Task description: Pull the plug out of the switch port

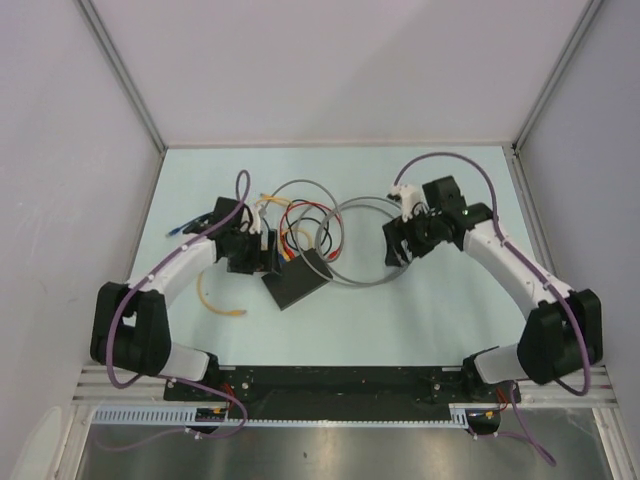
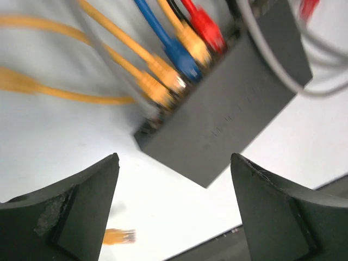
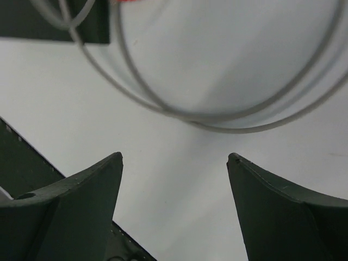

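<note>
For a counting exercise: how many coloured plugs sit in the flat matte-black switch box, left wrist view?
5 in the switch: two yellow plugs leftmost, a blue plug, a third yellow plug, a red plug. Blur may hide more.

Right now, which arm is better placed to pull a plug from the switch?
Left, probably. The left gripper stands open facing the switch and its row of plugs; the right gripper, also open, hangs over grey cable loops.

One switch [image 2: 234, 103], holding three yellow plugs [image 2: 169, 75], one blue plug [image 2: 182, 57], one red plug [image 2: 206, 27]
</note>
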`<state>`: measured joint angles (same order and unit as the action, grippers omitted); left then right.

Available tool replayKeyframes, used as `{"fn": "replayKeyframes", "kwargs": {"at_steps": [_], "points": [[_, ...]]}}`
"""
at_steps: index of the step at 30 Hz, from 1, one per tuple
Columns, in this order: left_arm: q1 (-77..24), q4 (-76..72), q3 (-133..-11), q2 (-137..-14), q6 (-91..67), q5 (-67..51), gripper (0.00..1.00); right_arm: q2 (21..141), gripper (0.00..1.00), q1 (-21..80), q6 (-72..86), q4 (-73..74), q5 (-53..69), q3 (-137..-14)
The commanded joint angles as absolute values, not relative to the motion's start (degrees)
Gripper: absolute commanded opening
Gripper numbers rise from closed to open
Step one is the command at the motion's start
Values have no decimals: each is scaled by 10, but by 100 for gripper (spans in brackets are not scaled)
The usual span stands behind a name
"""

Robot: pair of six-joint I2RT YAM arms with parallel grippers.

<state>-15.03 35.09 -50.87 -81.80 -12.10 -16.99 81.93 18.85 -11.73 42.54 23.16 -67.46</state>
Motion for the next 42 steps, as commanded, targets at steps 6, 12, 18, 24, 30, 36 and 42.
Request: {"fn": "replayKeyframes", "kwargs": {"at_steps": [6,12,18,24,30,36,42], "points": [[-86,266,-517,-826,-93,-123,85,722,84,362,-230,300,235,-518],[-62,240,-552,-876,-84,-163,67,773,86,398,-210,213,185,-517],[-26,214,-600,-938,-102,-181,70,806,86,453,-228,157,142,-517],[-14,191,-636,-1023,-146,-238,75,869,86,461,-195,123,127,-543],[-11,163,-646,-1079,-189,-292,64,914,84,461,-168,93,109,-566],[-19,124,-586,-1056,-243,-328,38,968,79,458,-181,69,59,-594],[-53,113,-498,-992,-291,-269,26,1012,73,420,-192,39,48,-602]]}}
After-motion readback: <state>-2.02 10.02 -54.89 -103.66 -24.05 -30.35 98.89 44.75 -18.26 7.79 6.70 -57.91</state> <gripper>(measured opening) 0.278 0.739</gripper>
